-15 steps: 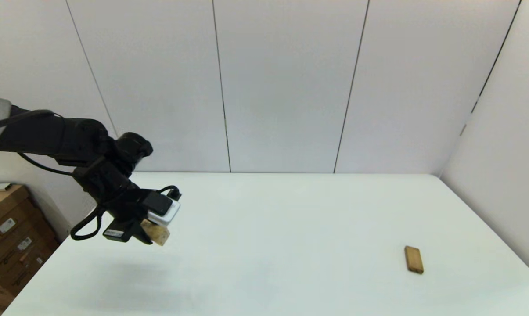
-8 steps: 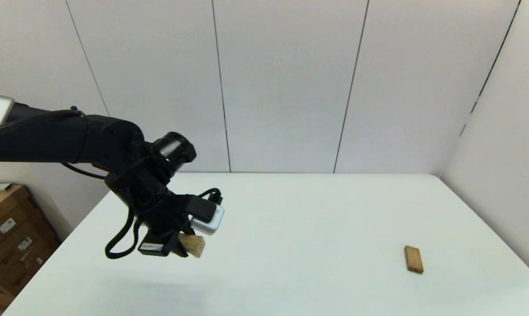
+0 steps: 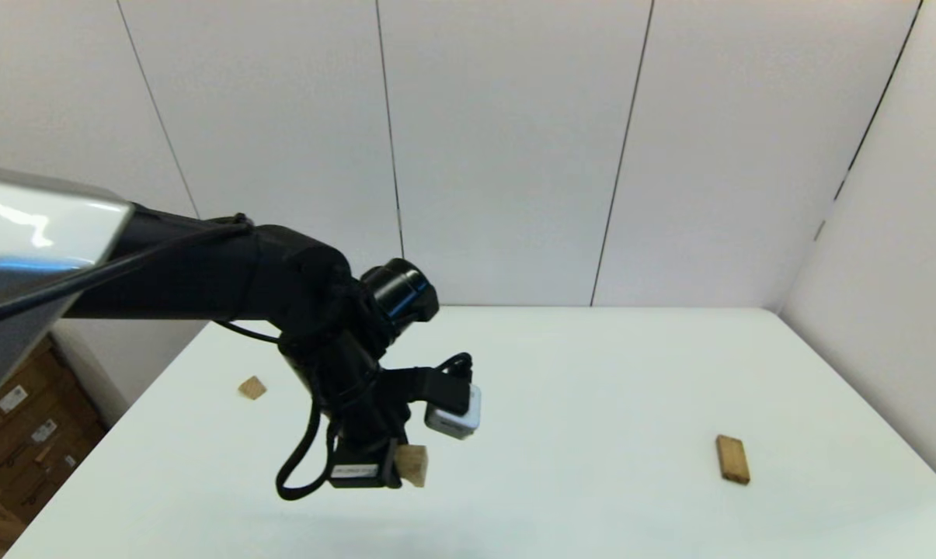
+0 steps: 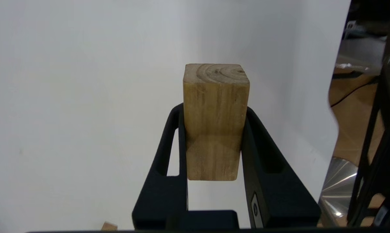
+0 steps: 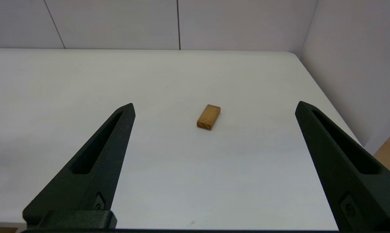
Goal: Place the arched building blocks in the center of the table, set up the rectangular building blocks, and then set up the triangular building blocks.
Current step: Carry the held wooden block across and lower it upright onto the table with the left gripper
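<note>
L gripper [image 3: 394, 470] over counter [image 3: 592, 373], left of centre, jaws clamped on arched block [image 3: 412, 464]; block's long axis runs across the fingers [image 4: 169, 136], end grain outward, held clear of the surface. Notch not visible. Centre spot lies rightward of jaws, so L arm is the nearer one. Rect slab [image 3: 732, 459] lies flat far right, near R gripper [image 5: 214, 168], jaws wide apart, nothing in them. Triangle wedge [image 3: 252, 387] far left. No containers.
</note>
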You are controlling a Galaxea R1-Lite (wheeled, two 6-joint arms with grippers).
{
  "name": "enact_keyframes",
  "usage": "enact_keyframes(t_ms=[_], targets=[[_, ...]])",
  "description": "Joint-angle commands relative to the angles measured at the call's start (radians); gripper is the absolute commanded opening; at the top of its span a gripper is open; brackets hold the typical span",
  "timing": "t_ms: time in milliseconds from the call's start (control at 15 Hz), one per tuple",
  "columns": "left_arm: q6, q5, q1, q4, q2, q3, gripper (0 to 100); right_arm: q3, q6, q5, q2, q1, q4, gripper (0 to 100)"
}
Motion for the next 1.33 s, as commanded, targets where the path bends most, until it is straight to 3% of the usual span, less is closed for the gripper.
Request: enact_keyframes(t_ms=[67, 1333], targets=[[-0.039, -0.001, -0.054, 0.003, 0.122, -0.112, 0, 0.002, 0.000, 0.000, 0.000, 0.001, 0.000, 100], [-0.069, -0.001, -0.060, 0.000, 0.424, -0.426, 0, 0.002, 0.000, 0.000, 0.000, 0.001, 0.000, 100]])
